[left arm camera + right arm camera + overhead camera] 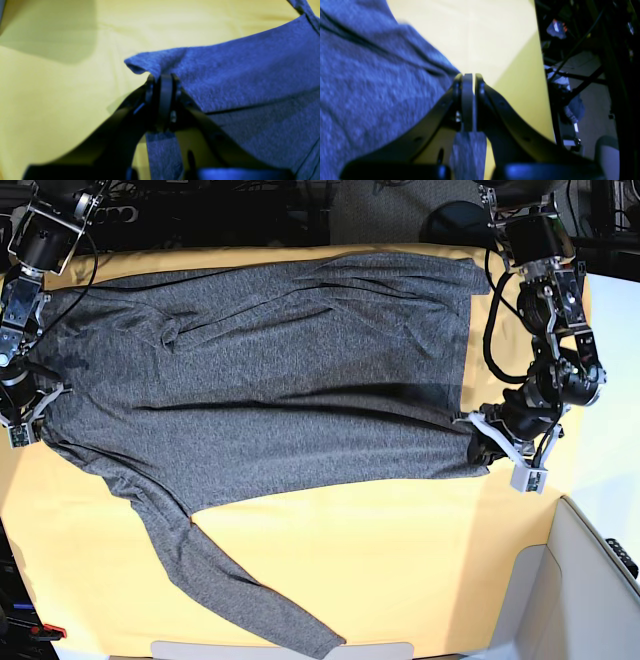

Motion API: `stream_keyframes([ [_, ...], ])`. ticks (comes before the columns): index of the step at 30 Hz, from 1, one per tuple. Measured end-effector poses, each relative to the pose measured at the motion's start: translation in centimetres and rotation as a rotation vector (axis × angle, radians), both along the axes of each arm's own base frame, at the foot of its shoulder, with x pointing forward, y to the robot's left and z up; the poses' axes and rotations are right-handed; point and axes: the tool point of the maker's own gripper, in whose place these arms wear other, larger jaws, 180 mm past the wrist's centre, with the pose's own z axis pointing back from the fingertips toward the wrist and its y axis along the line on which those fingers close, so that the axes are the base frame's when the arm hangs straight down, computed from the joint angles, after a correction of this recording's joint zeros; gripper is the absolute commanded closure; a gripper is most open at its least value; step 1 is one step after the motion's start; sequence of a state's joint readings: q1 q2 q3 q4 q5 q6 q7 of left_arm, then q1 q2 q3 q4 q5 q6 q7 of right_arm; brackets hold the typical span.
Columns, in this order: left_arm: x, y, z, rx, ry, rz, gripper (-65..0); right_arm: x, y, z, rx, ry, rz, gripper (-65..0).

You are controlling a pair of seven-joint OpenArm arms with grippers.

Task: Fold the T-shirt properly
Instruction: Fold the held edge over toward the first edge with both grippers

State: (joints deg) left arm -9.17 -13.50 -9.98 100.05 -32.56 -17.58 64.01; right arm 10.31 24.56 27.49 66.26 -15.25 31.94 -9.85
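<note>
Left tool (163, 85) – right tool (468, 82) pinching T-shirt (300, 370)

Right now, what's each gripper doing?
Left gripper: closed on the heathered dark grey long-sleeved knit shirt.
Right gripper: closed on the same shirt.

Bright overhead light; both wrist views blurred, blue-tinted, softly shadowed.
</note>
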Motion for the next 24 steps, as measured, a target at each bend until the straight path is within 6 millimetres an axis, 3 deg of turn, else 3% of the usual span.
stream_keyframes([
  [5, -0.2, -0.4, -0.8, -0.008, 0.023, -0.009, -0.1, 0.6, 0.4, 0.2, 0.014, -0.011, -0.003, -2.0],
  [10, -0.4, -0.3, -2.2, -0.022, 0.064, -0.001, -0.1, 3.1, 2.2, -0.4, 0.117, -0.014, -0.025, -22.6],
  [13, -0.4, -0.3, -2.2, -0.022, 0.064, 0.000, -0.1, 4.7, 2.2, -0.4, 0.256, -0.043, -0.065, -29.9],
  [16, -0.4, -0.3, -2.2, -0.022, 0.063, -0.003, -0.1, 6.5, 2.5, -0.9, 0.320, 0.005, -0.072, -29.4],
  [21, -0.5, -0.3, -2.3, -0.022, 0.066, -0.002, -0.1, 10.9, 7.2, 0.0, 0.481, -0.001, 0.029, -29.5],
  [24, -0.5, -0.3, -2.2, -0.022, 0.066, -0.002, -0.1, 11.7, 8.4, -0.2, 0.526, 0.017, 0.048, -29.5],
])
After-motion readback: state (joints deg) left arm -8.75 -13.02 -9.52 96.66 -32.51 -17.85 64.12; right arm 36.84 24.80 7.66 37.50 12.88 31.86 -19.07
